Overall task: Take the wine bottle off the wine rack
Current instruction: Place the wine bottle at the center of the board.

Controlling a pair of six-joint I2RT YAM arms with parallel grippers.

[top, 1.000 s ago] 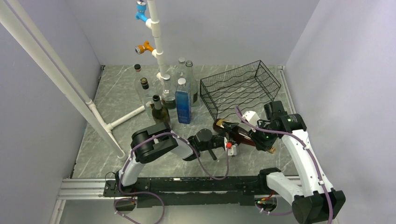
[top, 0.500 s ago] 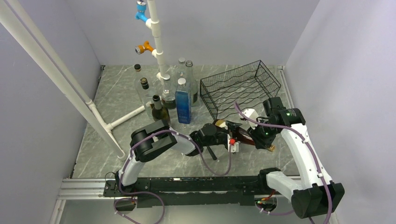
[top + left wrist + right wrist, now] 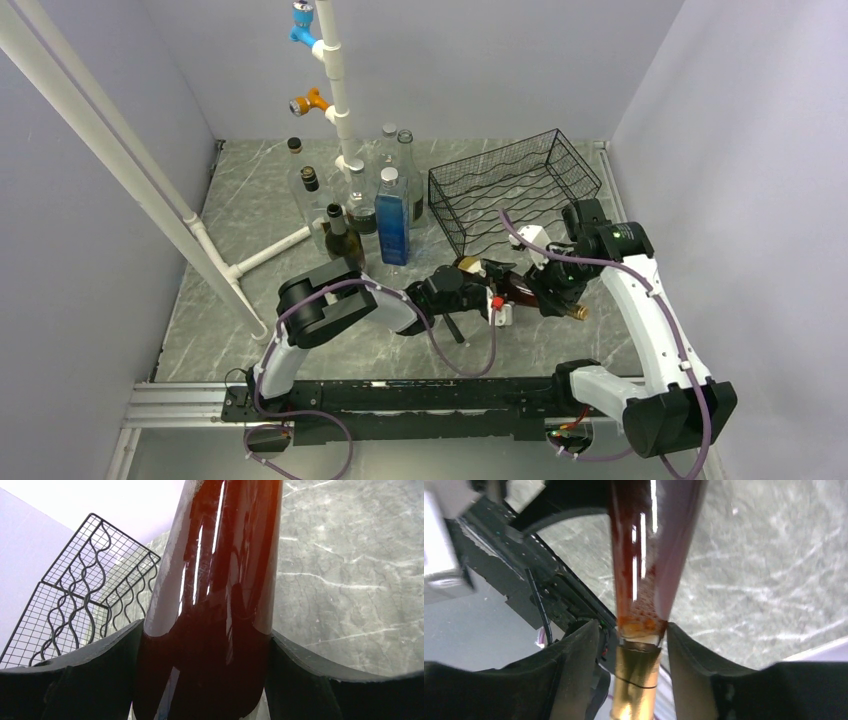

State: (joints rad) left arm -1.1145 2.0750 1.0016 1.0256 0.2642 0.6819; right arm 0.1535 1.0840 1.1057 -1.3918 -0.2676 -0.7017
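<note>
Dark brown glass, glossy and smooth: the wine bottle (image 3: 515, 290) lies nearly level over the counter (image 3: 250, 210), off and just in front of the wine rack (image 3: 515, 190). It is spanned by both arms.

- Left gripper (image 3: 484, 288): black curved fingers (image 3: 105, 665) press against both sides of the bottle's round body. Contact shows on each flank in the left wrist view, so it has hold of the bottle.
- Right gripper (image 3: 555, 290): its jaws straddle the narrow neck where the gold foil (image 3: 634, 680) begins. They are slightly parted, with a gap on one side and the other finger (image 3: 694, 665) at or nearly at the glass.
- Rack: black wire mesh, box-shaped, with wavy wire tiers, no bottle in it.
- Counter: grey, marble-veined, matte.
- Behind the left arm, a cluster of upright bottles (image 3: 360, 200) in clear, blue and dark glass stands at a white pipe stand (image 3: 335, 90).
</note>
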